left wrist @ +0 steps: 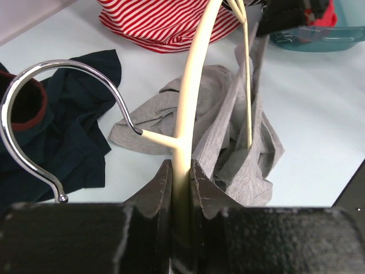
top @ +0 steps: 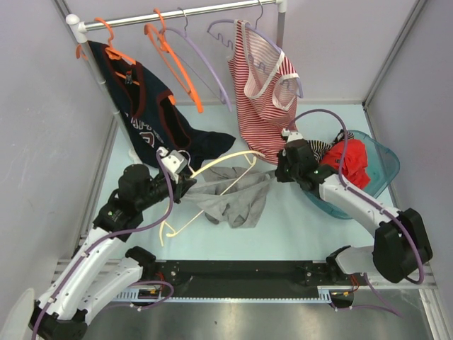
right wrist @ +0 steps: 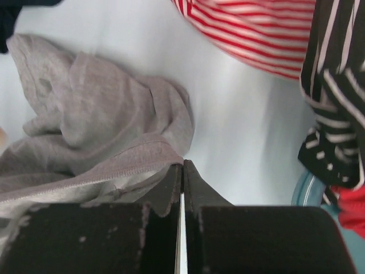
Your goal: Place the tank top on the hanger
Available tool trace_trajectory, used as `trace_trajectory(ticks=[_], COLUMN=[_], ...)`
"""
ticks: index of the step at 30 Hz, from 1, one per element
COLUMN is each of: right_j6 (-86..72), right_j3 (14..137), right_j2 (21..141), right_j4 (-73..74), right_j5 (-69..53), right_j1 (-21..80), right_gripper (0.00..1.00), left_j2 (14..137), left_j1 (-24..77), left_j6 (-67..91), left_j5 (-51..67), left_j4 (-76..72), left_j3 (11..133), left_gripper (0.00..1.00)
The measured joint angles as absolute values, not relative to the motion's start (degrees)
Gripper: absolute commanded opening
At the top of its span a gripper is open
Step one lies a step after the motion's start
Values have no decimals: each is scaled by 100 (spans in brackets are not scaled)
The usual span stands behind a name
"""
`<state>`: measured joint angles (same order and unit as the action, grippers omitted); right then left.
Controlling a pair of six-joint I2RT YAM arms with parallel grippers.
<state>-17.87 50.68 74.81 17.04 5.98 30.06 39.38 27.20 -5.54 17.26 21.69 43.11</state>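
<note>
Lab-style robot test cell: plain grey partition walls point(top: 42, 106), pale tabletop point(top: 304, 227), small garment rail point(top: 212, 10), aluminium base rail point(top: 241, 299).

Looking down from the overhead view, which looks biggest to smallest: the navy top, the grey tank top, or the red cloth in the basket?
1. navy top
2. grey tank top
3. red cloth
The last two are crumpled, so their true sizes may differ.

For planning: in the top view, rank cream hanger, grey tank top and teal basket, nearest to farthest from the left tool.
1. Cream hanger, clamped in the left tool.
2. Grey tank top, just right of it.
3. Teal basket, far right.
</note>
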Motion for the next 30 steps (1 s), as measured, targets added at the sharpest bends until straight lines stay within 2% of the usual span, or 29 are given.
trace_trajectory(ticks=[13, 30], right_j6=[-1278, -1186], right_j3=[6235, 6493], right_j2=[7725, 7175], right_j4=[1776, 2416], right_j5=[379, 161], right_j1=[2624, 2650], right_gripper=[0, 0], left_j2=[4049, 4125], left_j1=[2720, 2720], left_j6=[-556, -556], left_j5=[1890, 1977], left_j4=[2147, 2147], left_j3=[4307, 4307], left_gripper=[0, 0])
